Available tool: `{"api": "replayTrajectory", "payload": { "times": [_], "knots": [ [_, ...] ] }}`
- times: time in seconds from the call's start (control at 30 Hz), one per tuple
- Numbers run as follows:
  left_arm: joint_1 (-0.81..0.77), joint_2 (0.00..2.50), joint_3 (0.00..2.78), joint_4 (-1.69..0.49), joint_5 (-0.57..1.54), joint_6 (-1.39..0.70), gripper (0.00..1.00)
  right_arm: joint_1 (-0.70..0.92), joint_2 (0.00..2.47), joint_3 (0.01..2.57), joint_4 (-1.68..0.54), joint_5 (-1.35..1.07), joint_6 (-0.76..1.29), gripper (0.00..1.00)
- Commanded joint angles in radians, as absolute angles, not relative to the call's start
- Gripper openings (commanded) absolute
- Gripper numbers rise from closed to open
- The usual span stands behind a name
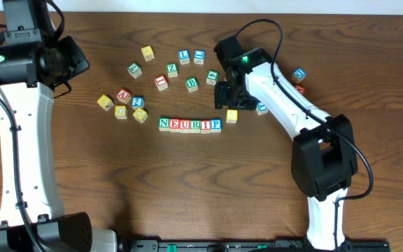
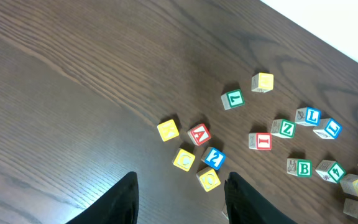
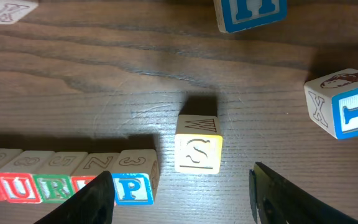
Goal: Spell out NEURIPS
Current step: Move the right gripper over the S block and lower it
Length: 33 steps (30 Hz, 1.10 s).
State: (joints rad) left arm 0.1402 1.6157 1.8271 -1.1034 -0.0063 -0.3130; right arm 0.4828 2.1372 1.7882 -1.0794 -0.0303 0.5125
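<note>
Six cubes stand side by side in a row reading N [image 1: 164, 124], E [image 1: 174, 124], U [image 1: 185, 125], R [image 1: 195, 125], I [image 1: 206, 125], P [image 1: 216, 124]. The yellow-faced cube [image 1: 231, 116] stands just right of the P and slightly behind the row, with a gap between them. In the right wrist view it shows an S [image 3: 197, 152] beside the P cube [image 3: 132, 186]. My right gripper [image 3: 179, 199] hangs open over this spot, holding nothing, its fingers apart from the yellow cube. My left gripper [image 2: 180, 199] is open and empty, high over the table's left part.
Loose cubes lie behind the row: Z [image 1: 172, 69], B [image 1: 192, 84], L [image 1: 184, 55], a yellow one [image 1: 147, 52] and a cluster at the left [image 1: 121, 103]. Blue-faced cubes [image 3: 347, 102] sit near the right arm [image 1: 285, 98]. The left arm [image 1: 26, 63] stands at the back left.
</note>
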Motion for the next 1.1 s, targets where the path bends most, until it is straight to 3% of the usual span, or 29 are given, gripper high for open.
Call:
{"api": "replayTrajectory", "payload": {
  "times": [0.0,0.9,1.07],
  "knots": [
    [0.141,1.629,1.82,-1.111,-0.012,-0.299,0.45,0.486,2.148,1.782,-1.081,-0.029,0.528,0.66],
    [0.141,1.633,1.82,-1.114,-0.012,-0.3,0.45,0.486,2.228,1.776,-1.066,-0.005,0.526,0.56],
    [0.141,1.633,1.82,-1.114,-0.012,-0.3,0.45,0.486,2.228,1.773,-1.061,0.009,0.519,0.49]
  ]
}}
